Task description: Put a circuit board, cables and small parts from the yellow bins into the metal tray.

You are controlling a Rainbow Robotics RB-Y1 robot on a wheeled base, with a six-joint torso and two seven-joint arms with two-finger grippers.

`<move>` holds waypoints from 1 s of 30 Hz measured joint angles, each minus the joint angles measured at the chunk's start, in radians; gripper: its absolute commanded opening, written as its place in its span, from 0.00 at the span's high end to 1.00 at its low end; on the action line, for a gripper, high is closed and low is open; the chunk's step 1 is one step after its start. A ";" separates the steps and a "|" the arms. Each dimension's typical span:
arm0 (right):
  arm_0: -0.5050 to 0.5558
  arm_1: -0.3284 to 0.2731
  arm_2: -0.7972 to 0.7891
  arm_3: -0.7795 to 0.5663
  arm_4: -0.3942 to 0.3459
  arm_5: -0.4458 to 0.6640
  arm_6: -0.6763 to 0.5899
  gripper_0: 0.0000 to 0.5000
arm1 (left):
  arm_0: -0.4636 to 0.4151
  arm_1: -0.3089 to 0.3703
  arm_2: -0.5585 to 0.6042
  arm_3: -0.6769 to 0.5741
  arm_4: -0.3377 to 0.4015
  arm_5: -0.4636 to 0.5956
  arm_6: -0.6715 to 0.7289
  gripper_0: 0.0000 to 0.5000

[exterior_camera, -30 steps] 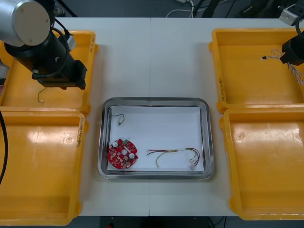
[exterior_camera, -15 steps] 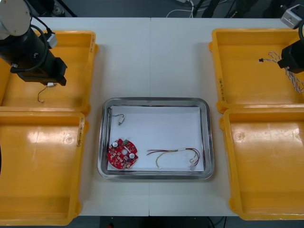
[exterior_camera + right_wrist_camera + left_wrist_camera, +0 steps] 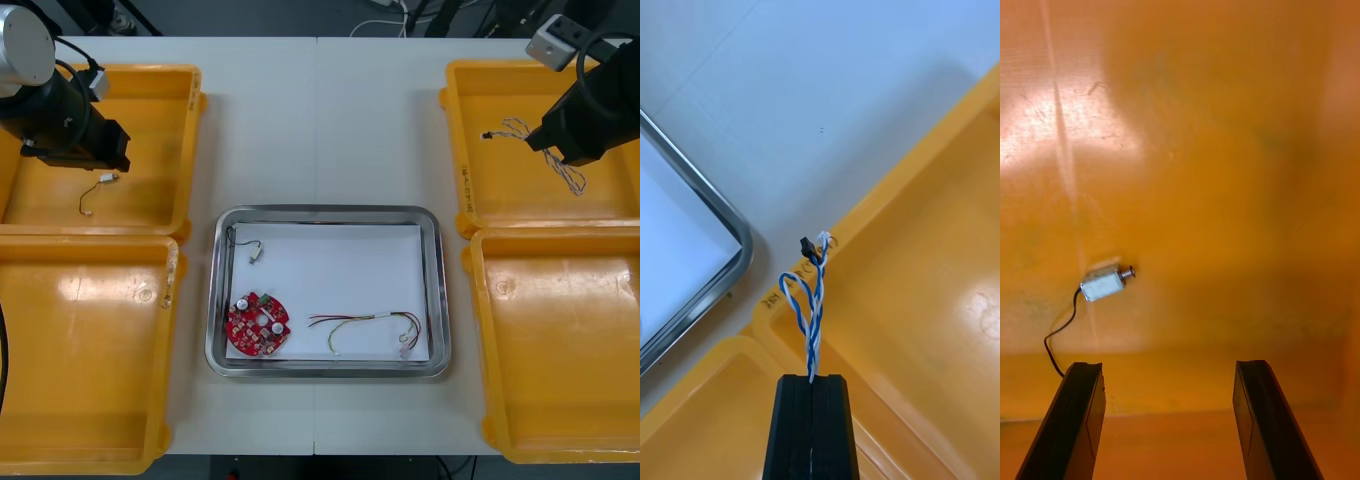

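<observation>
Now your right gripper [image 3: 812, 381] is clamping the twisted cable [image 3: 814, 300] over a yellow bin [image 3: 500, 190]; your left gripper [image 3: 1169, 369] is hovering, fingers apart, above a small metal part [image 3: 1101, 283].

Lab workbench: yellow bins [image 3: 90, 380] flank a metal tray [image 3: 330, 211] on a light table [image 3: 320, 120].

Yellow bins [image 3: 60, 340]: moulded plastic, smooth and glossy, with bright glare patches on the floors. Metal tray [image 3: 440, 290]: bare polished metal rim, mirror-bright; the inside is white, matt and paper-like. Table [image 3: 320, 120]: light, smooth, matt. Circuit board [image 3: 257, 324], at the tray's 8 o'clock: red face, finish too small to tell. Twisted blue and white cable [image 3: 814, 300]: smooth plastic insulation. Small metal part [image 3: 1101, 283]: bright bare metal with a thin black lead. Right gripper [image 3: 812, 379] and left gripper [image 3: 1166, 364]: black fingers, matt.
</observation>
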 measured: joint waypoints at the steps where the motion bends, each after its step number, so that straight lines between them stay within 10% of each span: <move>1: 0.000 -0.002 0.019 -0.010 -0.007 0.000 0.000 1.00 | 0.000 0.000 0.000 0.013 -0.002 -0.014 0.000 0.00; 24: 0.001 -0.037 0.568 -0.151 -0.048 -0.354 0.018 1.00 | 0.000 0.000 -0.002 0.192 -0.010 -0.229 -0.139 0.00; 30: 0.002 -0.037 0.637 -0.151 0.006 -0.374 0.188 1.00 | 0.000 0.000 -0.005 0.211 -0.010 -0.247 -0.141 0.00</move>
